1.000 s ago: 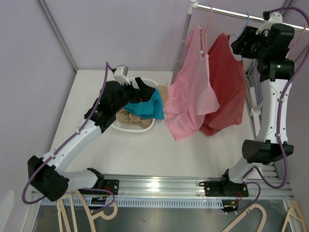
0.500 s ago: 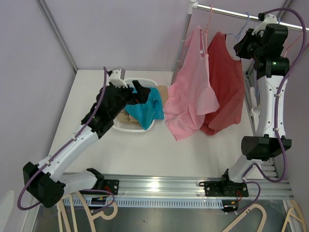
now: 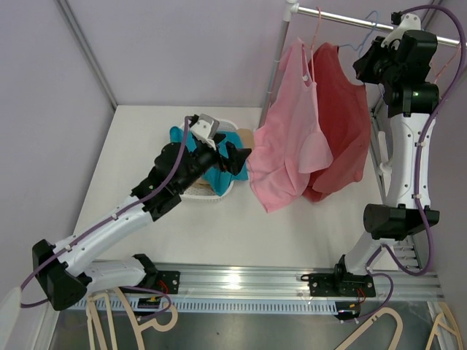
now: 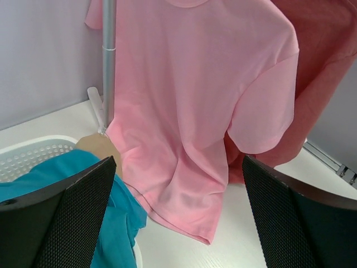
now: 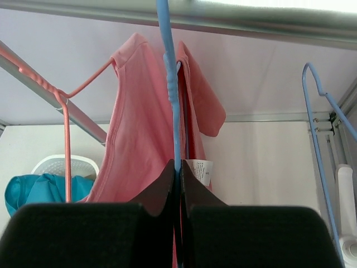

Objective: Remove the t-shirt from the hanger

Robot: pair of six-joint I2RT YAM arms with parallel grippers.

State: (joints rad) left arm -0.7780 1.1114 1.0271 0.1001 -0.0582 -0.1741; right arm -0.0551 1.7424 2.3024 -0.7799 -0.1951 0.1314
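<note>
Two t-shirts hang from the rail: a pink t-shirt (image 3: 288,146) (image 4: 195,100) on a pink hanger (image 5: 64,111), and a red t-shirt (image 3: 343,124) (image 5: 139,139) on a blue hanger (image 3: 368,33) (image 5: 170,84). High up beside the rail, my right gripper (image 3: 363,64) (image 5: 179,170) is shut on the blue hanger's wire stem, just above the red t-shirt's collar. Over the basket's right side, my left gripper (image 3: 237,157) (image 4: 178,218) is open and faces the pink t-shirt's lower hem, with nothing between its fingers (image 4: 67,223).
A white basket (image 3: 191,191) (image 4: 28,156) holds a teal garment (image 3: 219,175) (image 4: 61,178) and a tan one. The rack's upright pole (image 4: 109,67) stands behind the basket. Another blue hanger (image 5: 315,128) hangs bare at the rail's right end. Wooden hangers lie below the table's front edge.
My right gripper has shut on the blue hanger. My left arm has swung right from the basket toward the pink t-shirt, staying open; the teal garment lies in the basket.
</note>
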